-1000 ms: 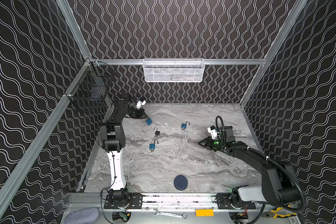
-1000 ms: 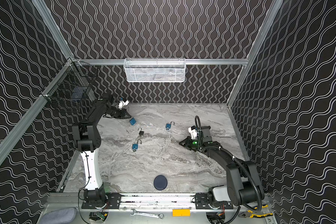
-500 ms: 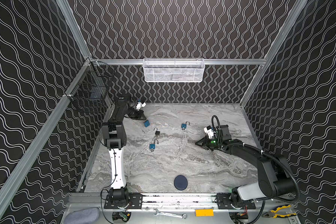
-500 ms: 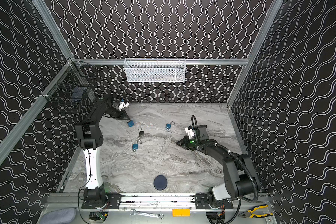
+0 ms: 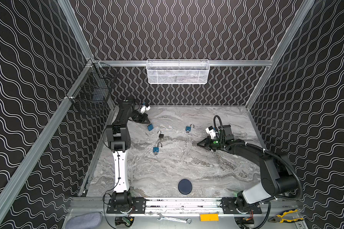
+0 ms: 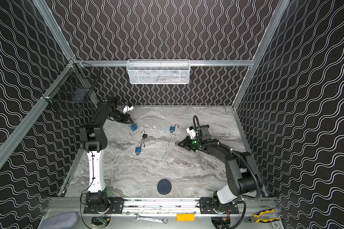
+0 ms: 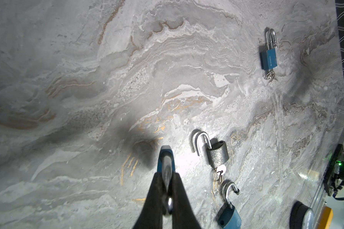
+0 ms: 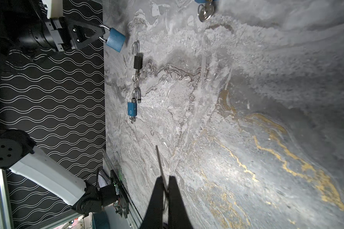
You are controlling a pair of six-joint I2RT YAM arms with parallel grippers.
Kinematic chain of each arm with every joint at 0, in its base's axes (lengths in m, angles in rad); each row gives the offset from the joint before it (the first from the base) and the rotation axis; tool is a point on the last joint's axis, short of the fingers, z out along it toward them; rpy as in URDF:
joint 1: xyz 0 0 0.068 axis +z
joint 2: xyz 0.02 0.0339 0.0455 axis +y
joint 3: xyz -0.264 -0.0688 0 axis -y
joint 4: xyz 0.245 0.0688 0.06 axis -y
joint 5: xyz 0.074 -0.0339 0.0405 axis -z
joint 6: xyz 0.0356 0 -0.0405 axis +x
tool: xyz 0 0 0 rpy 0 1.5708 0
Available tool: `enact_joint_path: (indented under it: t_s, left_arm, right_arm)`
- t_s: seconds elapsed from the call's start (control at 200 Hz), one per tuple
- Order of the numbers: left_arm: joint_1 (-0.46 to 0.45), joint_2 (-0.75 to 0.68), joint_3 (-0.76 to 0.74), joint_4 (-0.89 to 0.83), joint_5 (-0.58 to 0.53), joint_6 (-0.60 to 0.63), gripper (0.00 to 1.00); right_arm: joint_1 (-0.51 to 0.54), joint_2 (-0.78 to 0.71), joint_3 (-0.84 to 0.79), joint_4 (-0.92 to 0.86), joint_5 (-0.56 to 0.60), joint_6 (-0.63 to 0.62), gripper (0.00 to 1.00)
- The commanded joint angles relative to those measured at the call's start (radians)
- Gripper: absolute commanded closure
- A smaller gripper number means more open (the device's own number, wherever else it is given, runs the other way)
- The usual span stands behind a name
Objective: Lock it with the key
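**item 1: small blue padlock with a silver steel shackle** (image 5: 150, 127)
- location: rear left of the grey marbled tabletop (image 5: 187, 168), close to the back wall. it appears lifted just off the surface.
- hold: left gripper (image 7: 167, 175), black fingers (image 7: 156, 190) clenched on the shackle. the blue body juts out past the tips.
- whether the shackle is seated in the body cannot be told, and the keyway is not visible.

**item 2: thin flat silver key** (image 8: 159, 160)
- location: over the right-middle of the table, well apart from item 1.
- hold: right gripper (image 8: 165, 179), pinched tight on the key's head. the blade shows edge-on and projects beyond the tips.

**handling notes (judgement)**
- padlock: likely dense for its size and fully rigid, with a slick painted body and polished shackle.
- gripped by the shackle alone, the body may swivel or swing away when the key presses in.
- a hold on the flat flanks of the body, or bracing it against the table, would resist that better.
- key: light, stiff and thin, and prone to pivoting between the pads.
- it is best held across the broad faces of its head, with the blade lined up to the keyway.

**other stock on the table, loose**
- dark grey padlock with an open shackle and a key ring (image 5: 161, 136), near item 1.
- second blue padlock with an open shackle (image 5: 156, 149), just beside the grey one.
- third blue padlock (image 5: 188, 129), toward the middle rear.
- dark round disc (image 5: 185, 186), at the front edge.
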Motion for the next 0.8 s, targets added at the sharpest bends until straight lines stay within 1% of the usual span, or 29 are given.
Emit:
enact_joint_path:
  t_s: [0.0,0.13,0.24,0.435,0.696,0.796]
  left_arm:
    - [-0.019,0.024,0.034,-0.003,-0.014,0.013,0.97]
    - [-0.025,0.051,0.05,-0.01,-0.028,0.013,0.97]
    - [-0.026,0.06,0.047,0.007,-0.032,-0.005,0.92]
    - [-0.025,0.055,0.039,0.043,-0.097,-0.052,0.74]
    - [-0.025,0.063,0.068,0.079,-0.125,-0.083,0.68]
    - [-0.025,0.069,0.08,0.087,-0.137,-0.099,0.64]
  right_arm:
    - [0.002,0.014,0.034,-0.009,-0.024,0.003,1.0]
    - [0.008,0.025,0.064,0.025,-0.034,0.034,1.0]
    - [0.018,0.041,0.104,0.017,-0.039,0.039,1.0]
    - [0.045,0.057,0.148,0.006,-0.041,0.039,1.0]
    - [0.071,0.07,0.152,0.007,-0.04,0.036,1.0]
    - [0.075,0.073,0.146,0.01,-0.037,0.038,1.0]
